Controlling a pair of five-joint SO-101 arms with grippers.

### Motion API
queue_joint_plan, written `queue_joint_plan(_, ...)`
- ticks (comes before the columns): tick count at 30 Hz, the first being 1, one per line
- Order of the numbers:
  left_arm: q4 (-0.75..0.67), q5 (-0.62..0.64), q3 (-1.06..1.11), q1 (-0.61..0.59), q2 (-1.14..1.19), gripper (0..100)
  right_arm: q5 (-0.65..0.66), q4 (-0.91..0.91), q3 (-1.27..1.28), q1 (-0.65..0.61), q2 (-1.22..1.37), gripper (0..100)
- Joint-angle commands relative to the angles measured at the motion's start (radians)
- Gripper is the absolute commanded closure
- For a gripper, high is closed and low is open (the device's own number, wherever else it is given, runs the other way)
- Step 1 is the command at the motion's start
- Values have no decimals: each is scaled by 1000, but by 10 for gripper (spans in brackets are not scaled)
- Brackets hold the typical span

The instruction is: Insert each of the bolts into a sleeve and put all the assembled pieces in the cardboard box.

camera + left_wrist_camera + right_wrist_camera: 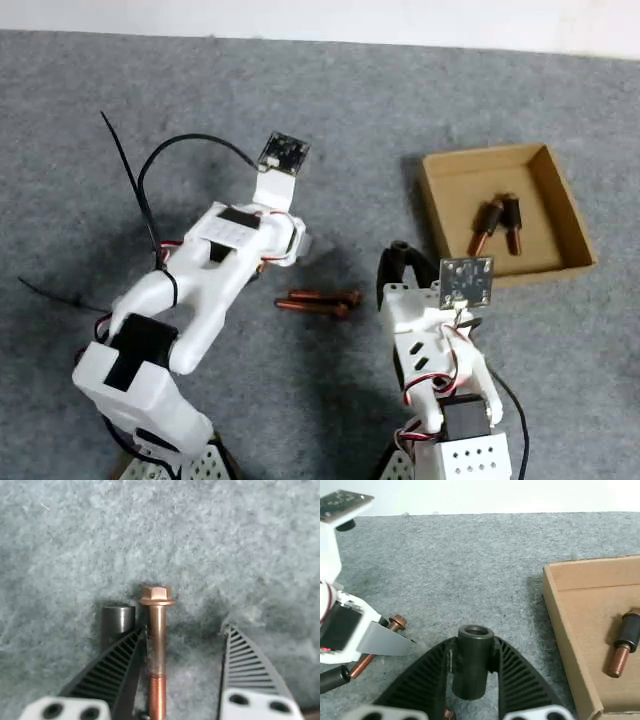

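While the cardboard box (455, 195) holds two assembled pieces (488, 222), the right tool (475, 647) grips a sleeve (472, 667) and the left tool (185, 629) gapes

Two white robot arms stand over a grey table (400, 100). The left arm (200, 290) leans in above a pair of copper bolts (318, 297) lying side by side between the two. The right arm (435, 340) stands just beside a cardboard box (455, 195), where two bolt-and-sleeve pieces (497, 225) lie close together.
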Motion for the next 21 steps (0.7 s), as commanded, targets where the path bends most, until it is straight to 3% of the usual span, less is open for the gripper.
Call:
queue_joint_plan(1,-9,-2,-53,-35,-12,770,12,1,25,7,-19,994)
queue_joint_plan(12,37,-6,-128,-47,50,779,12,1,25,8,-19,993)
queue_joint_plan(21,299,-87,-389,-48,231,832,12,1,25,8,-19,993)
